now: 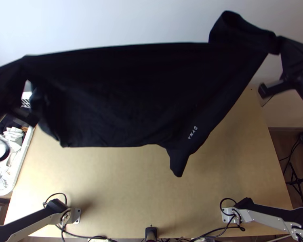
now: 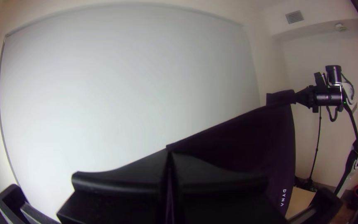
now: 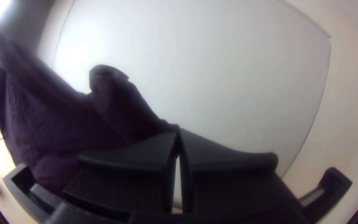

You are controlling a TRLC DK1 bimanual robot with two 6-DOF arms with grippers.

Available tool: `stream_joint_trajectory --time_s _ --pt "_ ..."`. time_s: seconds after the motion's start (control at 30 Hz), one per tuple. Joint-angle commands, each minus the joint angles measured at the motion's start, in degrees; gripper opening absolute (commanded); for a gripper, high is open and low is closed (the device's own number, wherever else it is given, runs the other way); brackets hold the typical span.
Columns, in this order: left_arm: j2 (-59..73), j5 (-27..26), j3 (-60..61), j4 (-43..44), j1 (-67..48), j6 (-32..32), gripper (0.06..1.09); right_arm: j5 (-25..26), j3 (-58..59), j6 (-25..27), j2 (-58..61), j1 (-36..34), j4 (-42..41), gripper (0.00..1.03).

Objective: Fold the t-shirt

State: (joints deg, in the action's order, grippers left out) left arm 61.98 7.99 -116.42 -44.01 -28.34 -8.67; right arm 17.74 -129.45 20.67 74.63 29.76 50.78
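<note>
**A:** ok so where's the t-shirt (image 1: 127,97) at?

**B:** up in the air lol. It's strung across the upper half of the top view, over the table (image 1: 111,181). Top edge is pulled pretty straight, a loose flap (image 1: 232,30) bends over at upper right, and a point of cloth dangles near the middle. Can't tell which part is in each grip.

**A:** and the hands?

**B:** both pinched narrow on it. Left gripper (image 2: 169,152) has the end at upper left of the top view, right gripper (image 3: 179,130) has the upper right end.

**A:** so what step is this?

**B:** I'd call it the stretch-and-spread bit, no real fold made. Next move imo: lower it evenly, lay it flat on the wood, then let go. I'd watch that flap, it could land doubled under. Also keep the left side away from the white basket (image 1: 20,161) of cloths (image 1: 12,135) at the left edge.
</note>
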Motion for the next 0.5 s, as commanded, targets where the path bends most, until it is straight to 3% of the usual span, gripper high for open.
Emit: stream_joint_trajectory --time_s 0.0,0.13,0.3,0.47 --pt "-4.9 -2.1 0.1 -9.5 -1.4 -0.3 0.09 0.7 2.3 -2.0 -4.1 2.6 6.4 0.03" --pt "-5.5 -6.0 0.1 -17.3 -1.4 2.8 0.09 0.0 6.6 -4.7 -6.5 4.1 11.4 0.03" --pt "-5.5 -12.6 5.1 -24.6 -1.5 8.5 0.09 -4.8 14.9 -8.4 -8.5 5.5 14.9 0.03" --pt "-7.1 -15.2 17.6 -22.4 -1.5 11.5 0.09 -9.1 20.8 -9.8 -7.0 5.3 14.0 0.03"
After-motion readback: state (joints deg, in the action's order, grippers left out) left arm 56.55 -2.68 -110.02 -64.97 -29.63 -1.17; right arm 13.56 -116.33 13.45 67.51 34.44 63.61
